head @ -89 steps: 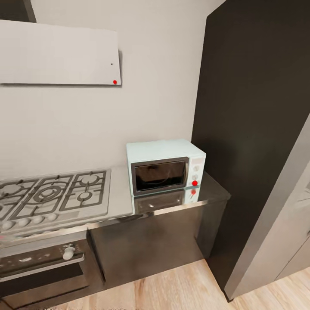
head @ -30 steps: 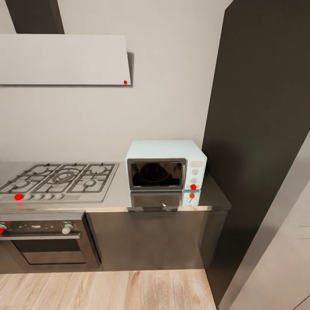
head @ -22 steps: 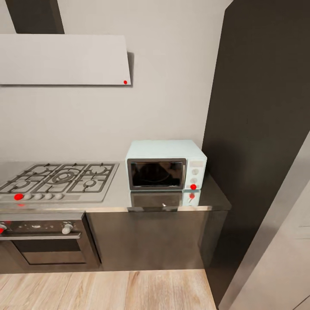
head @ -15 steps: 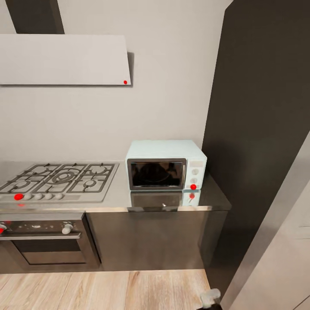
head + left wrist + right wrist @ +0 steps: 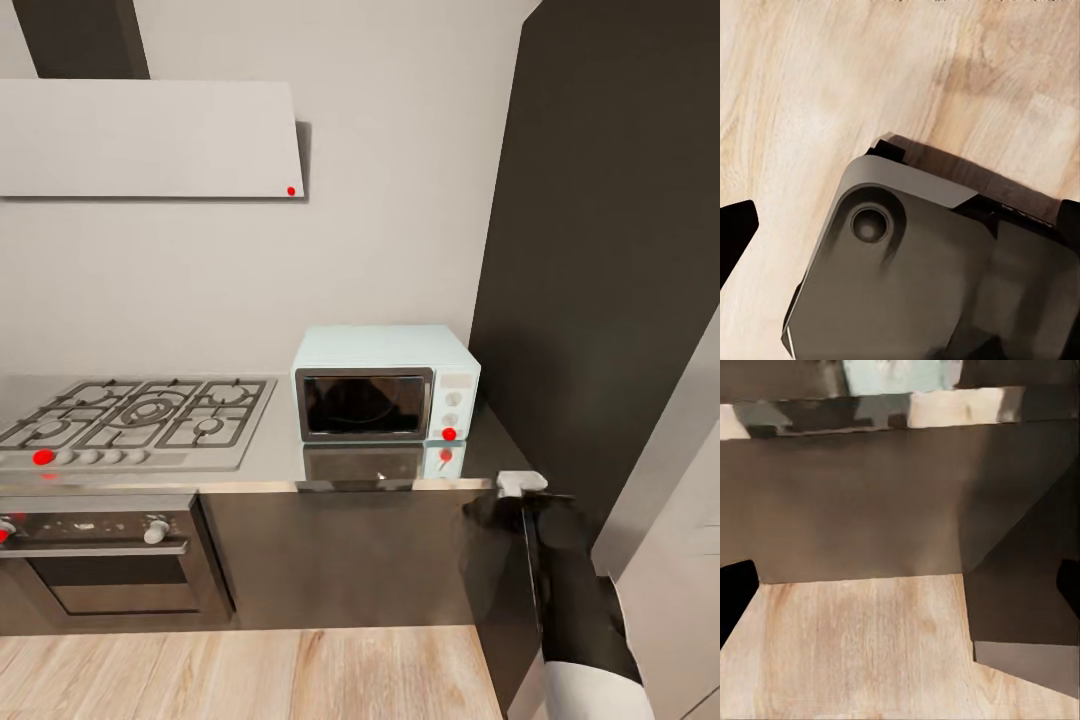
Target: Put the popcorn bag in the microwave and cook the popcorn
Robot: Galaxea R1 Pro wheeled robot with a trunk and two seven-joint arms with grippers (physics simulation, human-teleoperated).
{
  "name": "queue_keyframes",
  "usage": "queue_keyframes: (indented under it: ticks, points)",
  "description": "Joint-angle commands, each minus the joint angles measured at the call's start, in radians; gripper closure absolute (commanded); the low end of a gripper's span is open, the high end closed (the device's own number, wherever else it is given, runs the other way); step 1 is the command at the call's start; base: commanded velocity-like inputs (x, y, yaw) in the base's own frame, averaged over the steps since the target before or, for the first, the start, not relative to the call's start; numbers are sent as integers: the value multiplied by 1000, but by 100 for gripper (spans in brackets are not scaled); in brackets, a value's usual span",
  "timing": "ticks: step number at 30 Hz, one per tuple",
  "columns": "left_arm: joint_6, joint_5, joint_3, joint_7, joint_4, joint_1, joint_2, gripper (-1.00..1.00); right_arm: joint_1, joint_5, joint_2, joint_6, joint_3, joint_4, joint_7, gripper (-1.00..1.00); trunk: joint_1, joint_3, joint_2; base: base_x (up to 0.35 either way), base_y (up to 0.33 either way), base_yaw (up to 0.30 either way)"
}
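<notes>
1. At the right end of the counter (image 5: pixel 270 455), the right arm has risen into the head view within the last half second; the right gripper (image 5: pixel 521 484) now sits level with the counter's front edge, just right of the microwave (image 5: pixel 385 382).
2. Its fingers cannot be told as spread or pressed together; in the right wrist view dark tips (image 5: pixel 736 592) sit far apart at the picture's sides, hinting at spread.
3. The left gripper's dark tips (image 5: pixel 735 229) hang over the robot's base (image 5: pixel 922 277) and wood floor (image 5: pixel 810 90); its state is likewise unclear.
4. The microwave stands shut on the counter beside the hob (image 5: pixel 135 415). No popcorn bag shows.
5. Judgement: the arm is probably heading for the microwave door, with the bag yet to be fetched.
</notes>
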State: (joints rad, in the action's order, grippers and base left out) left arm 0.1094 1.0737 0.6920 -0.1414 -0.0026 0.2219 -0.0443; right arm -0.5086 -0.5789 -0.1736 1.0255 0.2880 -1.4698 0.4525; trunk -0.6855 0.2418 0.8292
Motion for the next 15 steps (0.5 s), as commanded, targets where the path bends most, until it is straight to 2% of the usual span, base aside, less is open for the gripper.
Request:
queue_keyframes:
  ticks: [1,3,6,8,10,12,13,14,15]
  points:
    - [2,6,8,-4,0,1,0,-100,-54,-9,-1,22,-2,-7,11,-100,0,2,1,0,0,0]
    - [3,6,8,-4,0,0,0,-100,-162,-5,-1,22,-7,-8,9,-100,0,2,1,0,0,0]
    - [3,6,7,-4,0,1,0,-100,-203,5,-1,22,-6,-7,8,-100,0,2,1,0,0,0]
    - [3,7,7,-5,0,0,1,-100,-210,41,-1,-2,-2,-1,3,-100,0,2,1,0,0,0]
    - [3,7,7,-5,0,0,1,-100,-213,85,-1,-143,2,3,-14,-100,0,2,1,0,0,0]
    - [3,7,7,-5,0,0,2,-100,-214,99,-1,-244,8,42,-33,-100,0,2,1,0,0,0]
    - [4,7,7,-5,0,0,3,-100,-214,104,-1,-323,28,116,-41,-100,0,2,1,0,0,0]
    - [4,8,7,-4,0,0,3,-100,-214,105,-1,-367,46,159,-43,-100,0,2,1,0,0,0]
    - [4,8,7,-4,0,0,3,-100,-214,106,-1,-441,80,224,-45,-100,0,2,1,0,0,0]
